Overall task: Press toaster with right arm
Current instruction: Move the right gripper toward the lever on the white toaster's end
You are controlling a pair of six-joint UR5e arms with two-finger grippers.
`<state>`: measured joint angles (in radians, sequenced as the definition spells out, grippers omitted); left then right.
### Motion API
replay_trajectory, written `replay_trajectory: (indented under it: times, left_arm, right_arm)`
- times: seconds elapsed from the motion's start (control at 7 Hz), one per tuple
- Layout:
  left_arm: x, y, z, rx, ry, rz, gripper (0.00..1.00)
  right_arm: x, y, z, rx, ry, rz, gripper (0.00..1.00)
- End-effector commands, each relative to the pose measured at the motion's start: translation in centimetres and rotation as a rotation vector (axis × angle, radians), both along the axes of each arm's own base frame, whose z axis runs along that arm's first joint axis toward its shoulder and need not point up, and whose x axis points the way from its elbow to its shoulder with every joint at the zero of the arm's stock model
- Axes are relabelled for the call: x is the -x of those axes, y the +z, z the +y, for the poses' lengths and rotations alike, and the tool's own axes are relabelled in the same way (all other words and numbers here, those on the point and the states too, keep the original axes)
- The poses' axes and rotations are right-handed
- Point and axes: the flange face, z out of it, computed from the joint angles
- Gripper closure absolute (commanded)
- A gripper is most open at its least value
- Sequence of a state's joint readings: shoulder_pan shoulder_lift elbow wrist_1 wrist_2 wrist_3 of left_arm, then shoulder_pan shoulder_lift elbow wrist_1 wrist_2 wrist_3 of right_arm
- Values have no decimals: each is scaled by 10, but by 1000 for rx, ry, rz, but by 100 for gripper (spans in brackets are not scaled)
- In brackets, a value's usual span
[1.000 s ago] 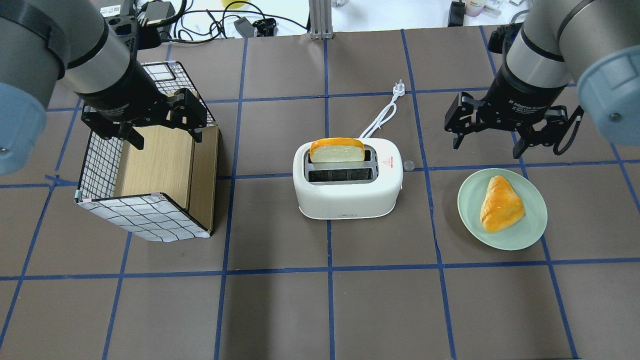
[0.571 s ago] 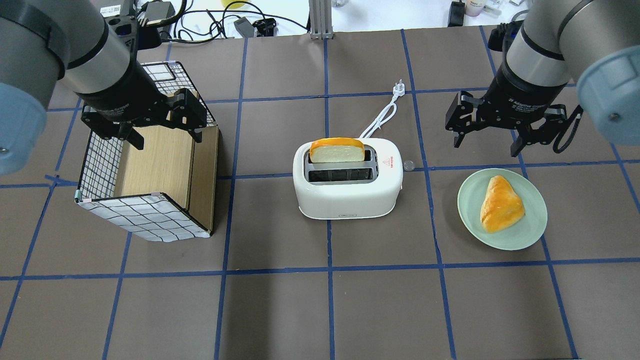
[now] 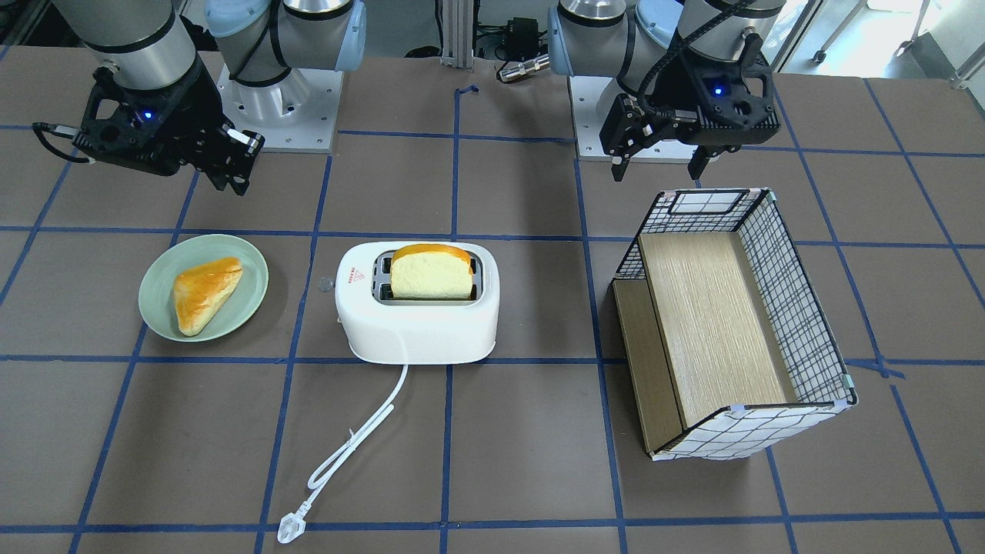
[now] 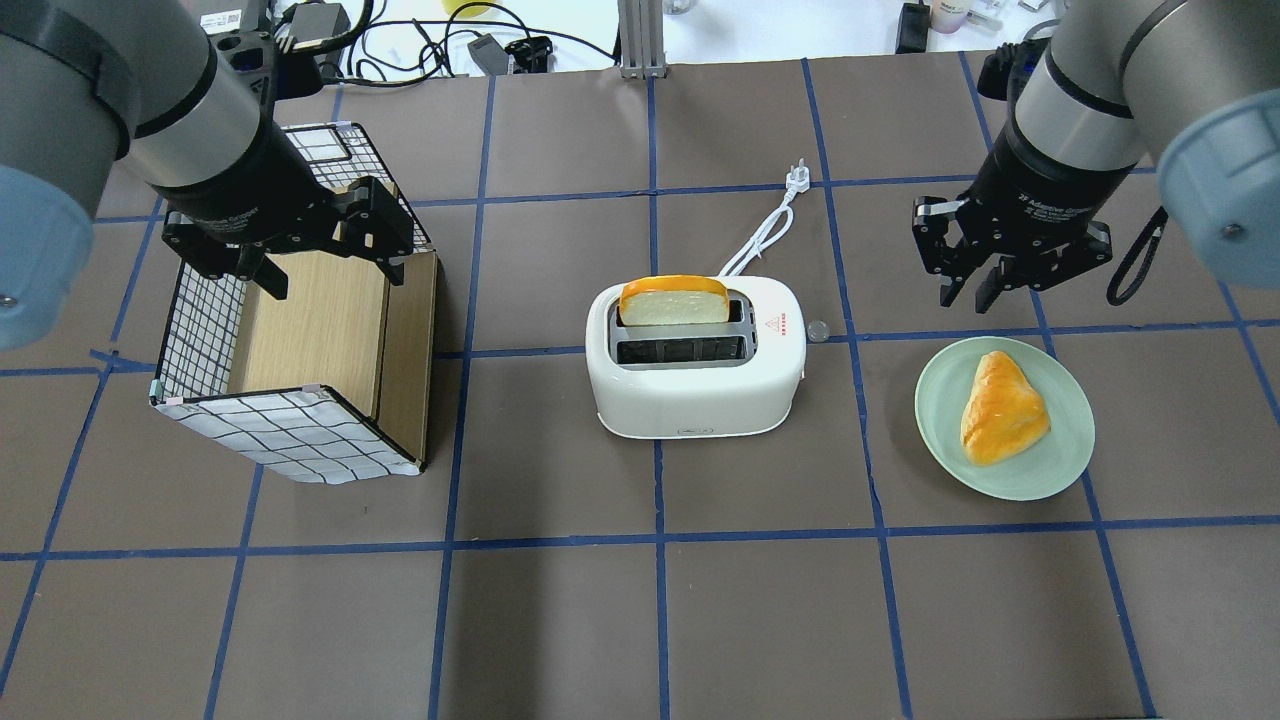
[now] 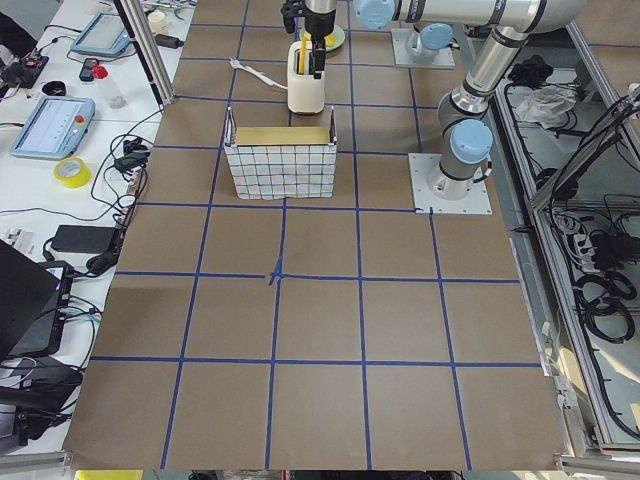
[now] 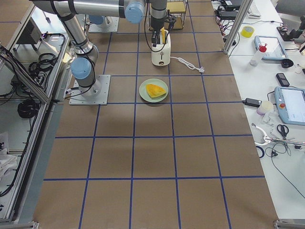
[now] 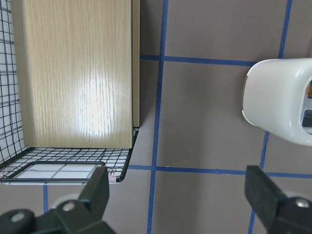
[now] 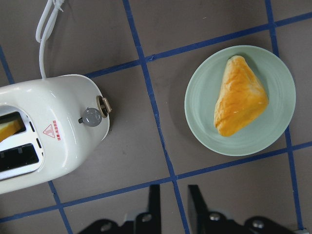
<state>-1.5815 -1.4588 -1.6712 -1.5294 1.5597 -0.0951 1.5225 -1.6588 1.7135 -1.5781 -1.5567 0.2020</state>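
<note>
The white toaster (image 4: 700,395) stands mid-table with a slice of bread (image 4: 675,300) upright in its far slot and the near slot empty. Its grey side knob (image 4: 818,329) faces my right side; the right wrist view shows the knob (image 8: 91,116) and the toaster (image 8: 44,141) at left. My right gripper (image 4: 965,288) hangs above the table to the right of the toaster, apart from it, fingers part-way closed and empty; it shows low in the right wrist view (image 8: 174,204). My left gripper (image 4: 335,278) is open and empty over the basket.
A green plate (image 4: 935,440) with a pastry (image 4: 1000,410) lies just in front of the right gripper. A wire basket with a wooden floor (image 4: 290,440) stands at left. The toaster's white cord (image 4: 765,230) runs toward the far edge.
The right gripper's fingers have closed part-way from wide open, and the gripper shifted slightly. The left arm, toaster and plate have not moved.
</note>
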Motion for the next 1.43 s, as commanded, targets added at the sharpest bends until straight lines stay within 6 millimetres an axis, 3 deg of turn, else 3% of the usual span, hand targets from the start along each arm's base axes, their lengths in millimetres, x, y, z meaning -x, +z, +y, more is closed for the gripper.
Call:
replay_trajectory:
  times: [0.0,0.57,0.86,1.29]
  left_arm:
    - [0,0,0,-1,0,0,0]
    - [0,0,0,-1,0,0,0]
    - [0,0,0,1,0,1,0]
    - [0,0,0,-1,0,1,0]
  right_arm:
    - [0,-5,-5,14,10,-10,100]
    - [-5,-42,-40,25,35,-101,100]
    - [-14,-60,-44,56,35,-193,100]
    - [-17,-125,-37,108,41,-208,100]
